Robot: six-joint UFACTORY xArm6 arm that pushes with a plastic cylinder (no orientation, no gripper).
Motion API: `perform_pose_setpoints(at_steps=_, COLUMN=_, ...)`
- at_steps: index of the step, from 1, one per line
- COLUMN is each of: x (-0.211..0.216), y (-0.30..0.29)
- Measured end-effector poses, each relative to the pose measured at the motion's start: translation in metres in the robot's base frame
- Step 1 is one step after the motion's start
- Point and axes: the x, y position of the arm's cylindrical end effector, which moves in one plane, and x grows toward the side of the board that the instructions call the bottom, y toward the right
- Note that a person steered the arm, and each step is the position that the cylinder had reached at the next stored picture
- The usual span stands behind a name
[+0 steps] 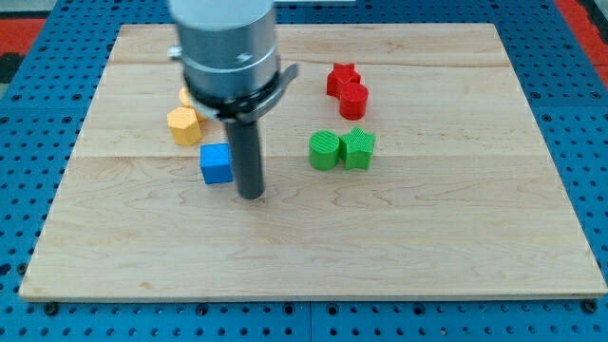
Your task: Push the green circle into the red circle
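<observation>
1. Nearest the bottom of the frame, the pale wooden worktop lay bare, its front edge running just above the blue pegboard that surrounded it.
2. My tip rested on the worktop a little left of centre, at the end of the dark rod that came down from the grey cylinder filling the upper left-centre of the frame. My arm carried no hand, only this rod, so nothing was held.
3. The blue cube sat just beside the rod on its left; I could not tell whether the two touched.
4. To the right of my tip, near the centre of the frame, sat the green circle, with a second green block pressed against its right side. The shape of that second block I could not make out clearly. My tip was well apart from both.
5. Further up on the left, a yellow hexagon-like block stood above and left of the blue cube, and another yellow block peeked out behind it, mostly hidden by the cylinder.
6. Furthest away, in the upper right-centre, the red circle sat touching a red star-like block above and to its left. The red circle lay above the green pair and apart from it, with bare wood between them.
</observation>
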Motion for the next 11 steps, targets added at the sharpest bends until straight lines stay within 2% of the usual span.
perform_pose_setpoints(at_steps=1, x=-0.046, y=-0.033)
perform_pose_setpoints(at_steps=2, x=-0.082, y=-0.038)
perform_pose_setpoints(at_steps=3, x=-0.048, y=-0.005)
perform_pose_setpoints(at_steps=4, x=-0.041, y=0.076)
perform_pose_setpoints(at_steps=5, x=-0.061, y=0.103)
perform_pose_setpoints(at_steps=6, x=-0.085, y=0.103)
perform_pose_setpoints(at_steps=7, x=-0.08, y=0.086)
perform_pose_setpoints(at_steps=8, x=-0.039, y=0.127)
perform_pose_setpoints(at_steps=9, x=-0.034, y=0.176)
perform_pose_setpoints(at_steps=11, x=-0.09, y=0.113)
